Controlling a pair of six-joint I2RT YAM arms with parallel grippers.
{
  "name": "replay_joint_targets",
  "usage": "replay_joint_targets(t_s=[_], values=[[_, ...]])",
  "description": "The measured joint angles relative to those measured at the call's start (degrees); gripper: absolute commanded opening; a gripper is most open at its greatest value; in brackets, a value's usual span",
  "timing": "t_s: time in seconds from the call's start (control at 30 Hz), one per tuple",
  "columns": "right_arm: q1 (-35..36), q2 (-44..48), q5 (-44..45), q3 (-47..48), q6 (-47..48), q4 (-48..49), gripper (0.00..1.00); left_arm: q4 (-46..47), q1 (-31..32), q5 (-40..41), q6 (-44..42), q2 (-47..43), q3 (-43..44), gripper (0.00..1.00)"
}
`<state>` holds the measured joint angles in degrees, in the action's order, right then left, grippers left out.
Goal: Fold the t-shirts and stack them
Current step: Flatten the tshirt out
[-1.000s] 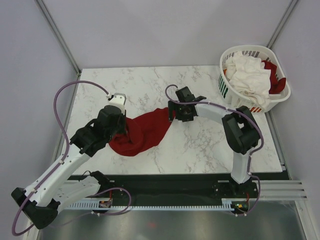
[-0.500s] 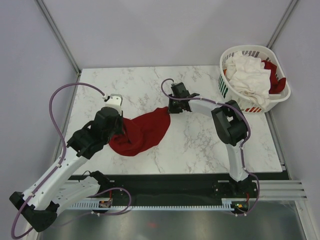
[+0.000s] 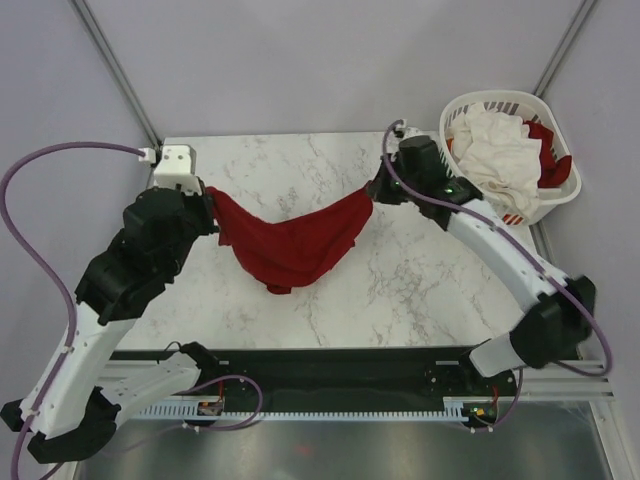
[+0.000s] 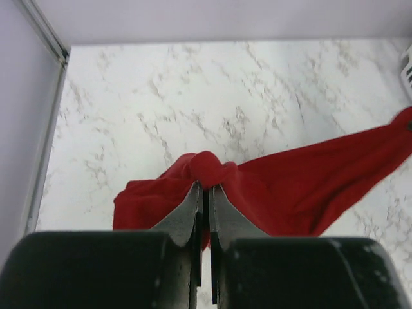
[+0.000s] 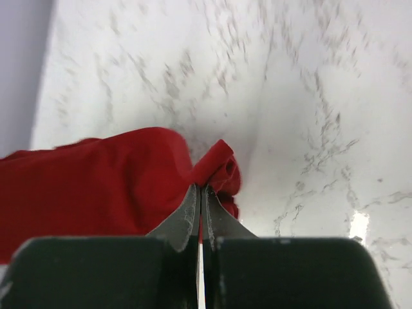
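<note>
The dark red t-shirt [image 3: 295, 240] hangs in a sagging curve over the middle of the marble table [image 3: 420, 290], strung between the two arms. Whether its lowest bunch touches the surface cannot be told. The left gripper [image 3: 208, 205] has its jaws pressed together on a bunched end of cloth, and the right gripper [image 3: 373, 194] pinches the opposite end the same way. By the look of it, this is early going: no fold has been made, nothing lies stacked on the table, and the shirt has yet to be laid flat. In the white slotted basket [image 3: 448, 176] at the far right corner, crumpled white t-shirts [image 3: 497, 150] and another dark red piece [image 3: 553, 165] wait, so most of the work appears to be left.
</note>
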<state>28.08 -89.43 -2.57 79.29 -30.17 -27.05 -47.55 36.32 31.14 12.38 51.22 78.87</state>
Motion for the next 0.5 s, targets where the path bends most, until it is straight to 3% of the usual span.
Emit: replay_joint_targets(t_s=[0.1,0.2,0.23,0.3,0.33,0.37,0.43,0.5], values=[[-0.9,12.8,1.8,-0.7,0.1,-1.3,0.0,1.8,-2.0,0.0,-2.4,4.2,6.1,0.11],[-1.9,19.8,2.6,-4.2,-0.1,-1.5,0.0,4.1,-11.2,-8.7,-3.4,14.5,10.7,0.22],[-2.1,20.0,2.6,-5.6,-0.3,-1.7,0.0,4.1,-14.9,-11.3,-3.5,19.8,13.0,0.43],[-2.7,18.3,2.4,-8.5,-0.5,-2.8,0.0,4.3,-19.9,-16.0,-4.1,33.3,19.4,0.67],[-3.0,16.3,2.3,-9.6,-0.7,-3.5,0.0,4.3,-21.6,-17.5,-4.2,39.1,23.0,0.85],[-3.2,14.3,2.2,-10.5,-0.7,-4.3,0.0,3.6,-23.0,-19.6,-4.2,46.4,27.6,0.95],[-3.7,10.9,2.2,-11.2,-0.7,-6.6,0.0,1.5,-24.8,-23.4,-3.5,61.7,35.6,1.0],[-4.1,10.0,2.3,-11.2,-0.7,-7.8,0.0,0.1,-25.4,-25.3,-3.0,69.3,34.5,1.0]])
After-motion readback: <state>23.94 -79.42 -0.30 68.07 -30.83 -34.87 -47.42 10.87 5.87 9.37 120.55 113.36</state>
